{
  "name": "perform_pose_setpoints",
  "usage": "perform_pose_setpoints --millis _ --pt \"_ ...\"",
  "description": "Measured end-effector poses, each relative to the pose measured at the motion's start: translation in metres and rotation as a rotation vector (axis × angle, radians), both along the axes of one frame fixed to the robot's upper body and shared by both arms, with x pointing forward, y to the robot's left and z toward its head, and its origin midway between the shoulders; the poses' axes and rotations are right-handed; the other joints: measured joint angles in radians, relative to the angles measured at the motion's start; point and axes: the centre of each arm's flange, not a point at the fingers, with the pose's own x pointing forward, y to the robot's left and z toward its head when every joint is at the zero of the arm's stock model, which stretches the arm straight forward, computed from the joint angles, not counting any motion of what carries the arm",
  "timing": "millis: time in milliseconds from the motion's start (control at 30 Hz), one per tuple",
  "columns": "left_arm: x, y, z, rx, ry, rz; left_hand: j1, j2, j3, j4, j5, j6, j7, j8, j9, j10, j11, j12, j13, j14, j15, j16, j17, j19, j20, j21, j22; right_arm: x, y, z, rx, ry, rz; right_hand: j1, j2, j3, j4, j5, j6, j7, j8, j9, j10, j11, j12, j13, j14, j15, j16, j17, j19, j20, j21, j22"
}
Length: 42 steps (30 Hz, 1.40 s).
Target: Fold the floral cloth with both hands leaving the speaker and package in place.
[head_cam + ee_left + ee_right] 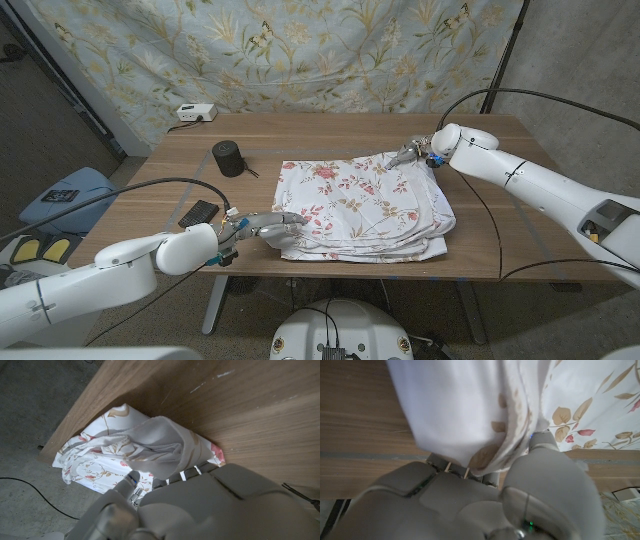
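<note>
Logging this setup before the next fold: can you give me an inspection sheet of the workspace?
Surface: wooden table, bare wood around the cloth.
Job's things: floral cloth partly folded; black speaker upright beside it; dark flat package near the front edge.
Clutter: white box at the far corner.
Hands: left hand and right hand each grip a cloth edge.
Cables: black cables along both arms.
Surroundings: floral backdrop behind.

The wooden table [330, 130] bears floral cloth [365, 208], speaker [228, 158], package [198, 213].
</note>
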Motion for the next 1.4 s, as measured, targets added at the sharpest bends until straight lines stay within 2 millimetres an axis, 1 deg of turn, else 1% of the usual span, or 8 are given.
perform_pose_setpoints --millis 200,300,533,767,967,1067,1267,1400 --pt "0.0 0.0 -0.001 0.001 0.003 0.001 0.004 0.004 0.004 -0.004 0.0 0.0 0.0 0.0 0.0 0.0 0.0 0.0 0.0 0.0 0.0 0.0 0.0 0.0 0.0 0.0 0.0 -0.004 0.005 0.005 -0.004 -0.005 -0.015 0.0 0.0 0.0 0.0 0.0 0.002 -0.002 0.009 0.011 0.002 -0.002 0.015 0.0 0.007 -0.002 -0.004 -0.001 0.007 -0.007 0.009 0.005" --pt "0.0 0.0 -0.001 0.001 0.003 0.002 0.004 0.004 0.008 -0.008 0.0 0.0 0.0 0.0 0.0 0.0 0.0 0.0 0.0 0.0 0.0 0.0 0.0 0.0 0.0 -0.001 0.0 -0.007 0.01 0.01 -0.01 -0.01 -0.01 0.004 0.004 0.0 0.0 -0.008 0.007 -0.007 0.028 0.019 0.019 -0.004 0.035 0.0 0.025 -0.009 -0.012 -0.003 0.026 -0.014 0.018 0.005" --pt "0.0 0.0 -0.002 0.0 0.007 0.005 0.009 -0.002 0.012 -0.012 0.0 0.0 0.0 0.0 0.0 0.0 0.0 0.0 0.0 0.0 0.0 -0.003 0.0 0.0 0.0 -0.003 0.0 -0.016 0.022 0.022 -0.031 0.004 -0.015 0.021 0.003 0.0 0.0 -0.016 0.021 -0.003 0.053 0.036 0.037 -0.009 0.068 0.0 0.059 -0.018 -0.016 0.0 0.057 -0.025 0.037 0.005" --pt "0.0 0.0 -0.003 -0.002 0.01 0.009 0.017 -0.002 0.017 -0.017 0.0 0.0 0.0 0.0 0.0 0.0 0.0 0.0 0.0 0.0 0.0 -0.004 -0.001 0.0 0.0 -0.004 0.001 -0.024 0.032 0.032 -0.048 0.031 -0.019 0.026 0.008 0.004 0.004 -0.023 0.029 0.004 0.068 0.041 0.048 -0.012 0.097 0.0 0.088 -0.026 -0.02 0.005 0.077 -0.03 0.052 0.004" --pt "0.0 0.001 -0.003 -0.003 0.012 0.01 0.017 -0.002 0.018 -0.018 0.0 0.0 0.0 0.0 0.0 0.0 0.0 -0.004 0.0 0.0 0.0 -0.004 -0.001 0.0 0.0 0.001 0.001 -0.029 0.039 0.039 -0.055 0.05 -0.021 0.033 0.012 0.004 0.004 -0.028 0.038 0.006 0.073 0.033 0.064 -0.014 0.119 0.004 0.113 -0.036 -0.02 0.009 0.1 -0.032 0.064 0.004" --pt "0.0 0.001 -0.003 -0.004 0.013 0.011 0.017 -0.002 0.019 -0.019 0.0 0.0 0.0 0.0 0.0 0.0 0.0 -0.004 0.0 0.0 0.0 -0.004 -0.002 0.0 0.0 0.001 0.001 -0.032 0.043 0.043 -0.059 0.058 -0.02 0.039 0.013 0.004 0.004 -0.031 0.039 0.008 0.075 0.028 0.064 -0.014 0.127 0.005 0.122 -0.038 -0.02 0.013 0.1 -0.032 0.068 0.005" --pt "0.0 0.001 -0.004 -0.006 0.015 0.011 0.021 -0.006 0.019 -0.028 0.0 0.0 0.0 0.0 0.0 0.0 0.0 -0.004 0.0 0.0 0.0 -0.004 -0.002 0.0 0.0 0.001 0.001 -0.036 0.051 0.053 -0.069 0.067 -0.017 0.049 0.023 0.004 0.004 -0.034 0.06 0.008 0.079 0.011 0.088 -0.016 0.156 0.005 0.143 -0.048 -0.029 0.014 0.127 -0.048 0.085 0.01" --pt "0.0 0.001 -0.004 -0.008 0.017 0.011 0.021 -0.006 0.019 -0.028 0.0 0.0 0.0 0.0 0.0 0.0 0.0 -0.004 0.0 0.0 0.0 -0.004 -0.001 0.0 0.0 0.001 0.001 -0.039 0.056 0.058 -0.074 0.074 -0.015 0.061 0.024 0.004 0.004 -0.043 0.086 0.004 0.084 -0.01 0.126 -0.027 0.198 0.005 0.182 -0.061 -0.047 0.003 0.162 -0.076 0.111 0.007"
